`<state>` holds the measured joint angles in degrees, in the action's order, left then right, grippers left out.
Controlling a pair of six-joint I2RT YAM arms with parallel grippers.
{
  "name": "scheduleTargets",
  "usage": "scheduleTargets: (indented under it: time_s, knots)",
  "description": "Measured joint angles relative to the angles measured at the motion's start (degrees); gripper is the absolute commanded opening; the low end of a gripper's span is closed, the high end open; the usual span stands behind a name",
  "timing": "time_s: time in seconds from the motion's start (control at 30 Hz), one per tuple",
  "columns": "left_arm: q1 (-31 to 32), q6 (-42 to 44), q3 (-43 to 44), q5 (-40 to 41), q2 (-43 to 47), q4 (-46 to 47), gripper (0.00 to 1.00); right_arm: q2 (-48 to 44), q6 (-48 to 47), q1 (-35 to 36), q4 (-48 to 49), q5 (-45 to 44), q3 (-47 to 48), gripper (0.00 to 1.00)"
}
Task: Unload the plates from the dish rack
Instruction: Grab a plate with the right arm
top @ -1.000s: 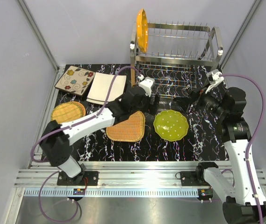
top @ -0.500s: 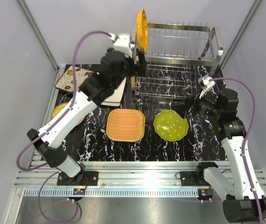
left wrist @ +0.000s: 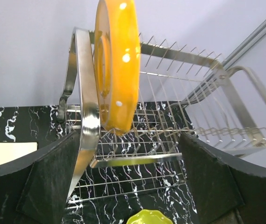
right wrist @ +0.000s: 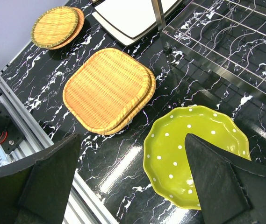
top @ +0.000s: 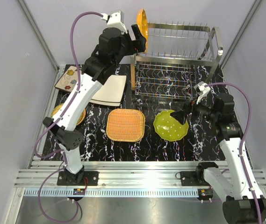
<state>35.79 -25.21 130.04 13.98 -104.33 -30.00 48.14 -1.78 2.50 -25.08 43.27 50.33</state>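
Observation:
A round orange dotted plate stands upright at the left end of the dish rack's upper tier. My left gripper is raised just left of it, open, its fingers either side of the plate's lower edge without touching. The green dotted plate lies on the table. My right gripper hovers open over its right edge, holding nothing. Rounded-square wicker plates lie stacked beside it.
Round wicker plates, a white square plate and a floral square plate lie at the table's left. The rack's lower tier holds nothing. Aluminium rails run along the near edge.
My left arm has swung up from the wicker plates on the table to the orange plate at the rack's left end. The right gripper has drifted down-left over the green plate.

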Motion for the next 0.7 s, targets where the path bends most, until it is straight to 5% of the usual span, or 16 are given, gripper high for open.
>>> scheduleTargets:
  time_s: [0.7]
  knots:
    - [-1.4, 6.5, 4.5, 4.4, -12.9, 11.4, 0.69, -0.5, 1.2, 0.0, 0.5, 1.4, 0.0, 1.00]
